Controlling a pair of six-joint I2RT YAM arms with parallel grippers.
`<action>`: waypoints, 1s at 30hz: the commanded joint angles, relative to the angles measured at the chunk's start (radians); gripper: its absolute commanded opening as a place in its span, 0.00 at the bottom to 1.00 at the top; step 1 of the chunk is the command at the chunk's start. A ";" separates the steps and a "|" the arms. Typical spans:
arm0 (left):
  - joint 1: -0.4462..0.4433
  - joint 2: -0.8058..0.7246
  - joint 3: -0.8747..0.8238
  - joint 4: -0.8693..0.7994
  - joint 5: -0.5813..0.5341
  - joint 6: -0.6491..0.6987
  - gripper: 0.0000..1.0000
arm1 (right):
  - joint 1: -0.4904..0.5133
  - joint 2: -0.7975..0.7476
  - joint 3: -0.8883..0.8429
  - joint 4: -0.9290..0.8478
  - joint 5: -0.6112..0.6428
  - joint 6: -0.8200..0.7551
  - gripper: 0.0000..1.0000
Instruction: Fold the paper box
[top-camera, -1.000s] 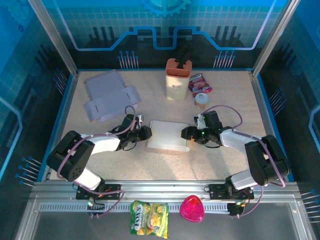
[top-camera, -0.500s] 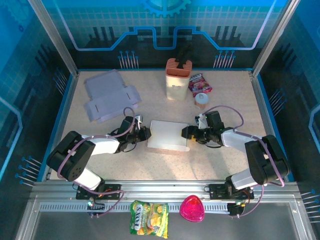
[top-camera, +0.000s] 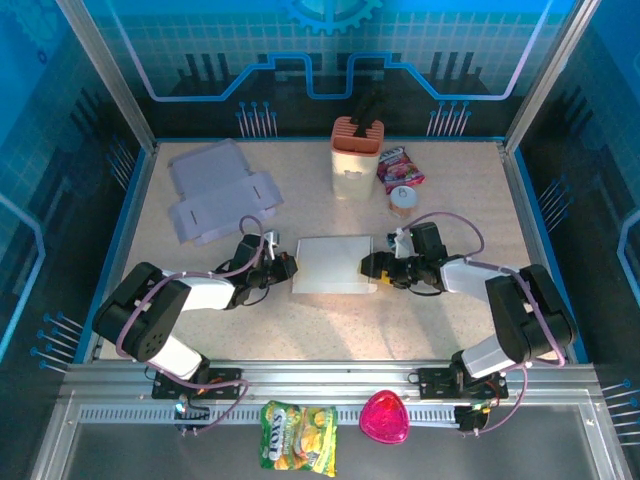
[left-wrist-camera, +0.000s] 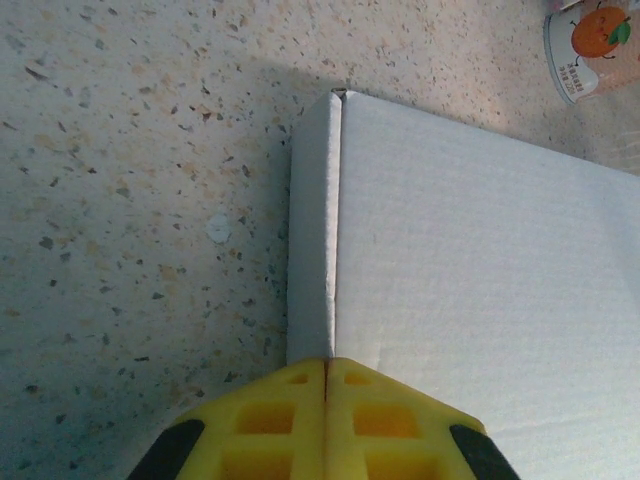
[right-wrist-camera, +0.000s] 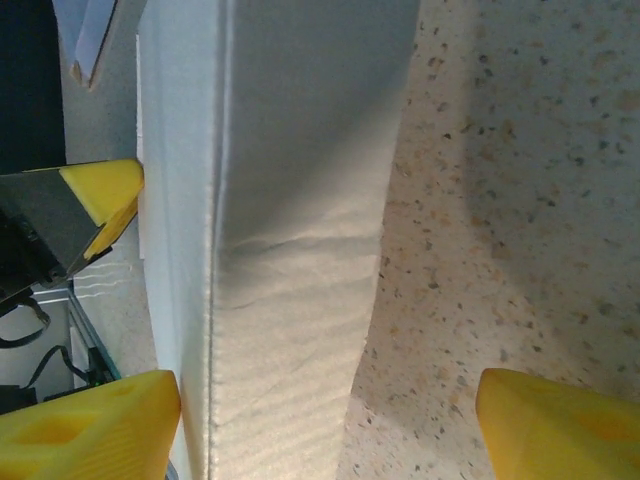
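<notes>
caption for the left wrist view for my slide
Shut yellow fingers at the folded side edge of the white paper box on the speckled table, a printed cup at top right.

Overhead camera looks down; both wrist cameras closely face the box.

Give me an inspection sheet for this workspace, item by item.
Surface: speckled beige table, no spills seen.
Job's things: white paper box at centre; flat box blank far left.
Clutter: orange-lidded container, snack packet, small cup at the back; yellow snack bag, pink object on the near rail.
Grippers: left gripper shut at the box's left edge; right gripper open, straddling its right wall.
Cables: purple cable looped over each arm, clear of the box.
Surroundings: blue printed enclosure panels.
</notes>
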 joint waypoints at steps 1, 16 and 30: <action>0.018 0.045 -0.044 -0.117 -0.018 -0.009 0.02 | -0.001 0.035 0.001 0.085 -0.069 0.040 0.76; 0.024 0.016 -0.010 -0.142 0.002 0.030 0.12 | 0.018 0.100 -0.019 0.422 -0.132 0.323 0.41; -0.461 -0.454 0.103 -0.471 -0.422 0.843 0.42 | -0.049 -0.052 0.006 0.197 -0.178 0.391 0.33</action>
